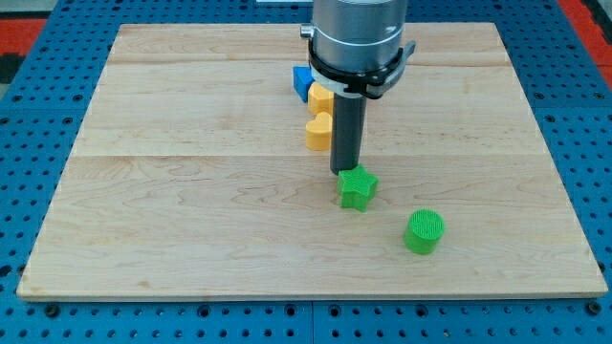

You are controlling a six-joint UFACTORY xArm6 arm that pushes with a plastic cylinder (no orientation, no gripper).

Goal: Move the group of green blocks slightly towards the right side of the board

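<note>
The green star block touches my tip at its upper-left edge, the green cylinder lying apart toward the view's lower right.

tabletop carries all blocks | my tip touching green star block's top-left edge | green cylinder block lower right of star, apart | yellow heart block just left of rod | second yellow block above heart | blue block upper left of it, touching

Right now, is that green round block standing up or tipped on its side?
Standing upright: the green cylinder shows its flat circular top facing up, near the wooden board's bottom edge.
</note>
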